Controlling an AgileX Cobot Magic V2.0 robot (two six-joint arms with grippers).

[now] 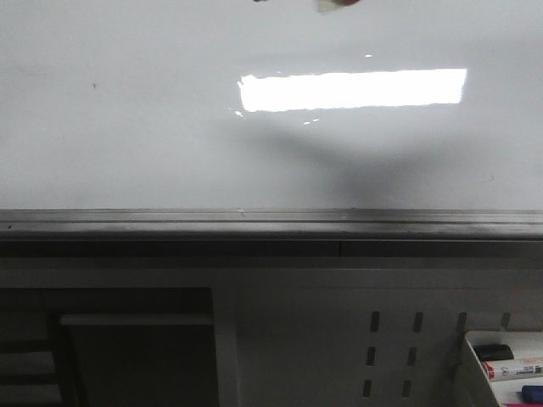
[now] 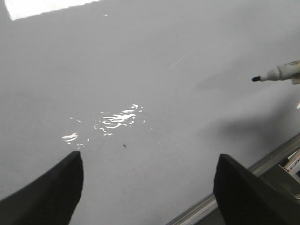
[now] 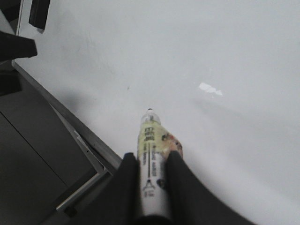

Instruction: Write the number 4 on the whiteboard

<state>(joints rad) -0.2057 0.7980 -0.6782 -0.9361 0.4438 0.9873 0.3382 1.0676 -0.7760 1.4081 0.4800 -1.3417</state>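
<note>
Right wrist view alone shows jaws clamping the marker (image 3: 152,159) over the whiteboard (image 3: 211,56); left jaws gape wide.

The large glossy white whiteboard (image 1: 127,127) carries a bright white rectangular glare and a soft grey shadow, edged by a dark grey metal rail (image 1: 254,222). The pale yellowish-white marker with black print and black tip (image 3: 152,164) sits between black gripper fingers (image 3: 183,187). The light grey perforated panel (image 1: 399,339) shows dark slots.
</note>
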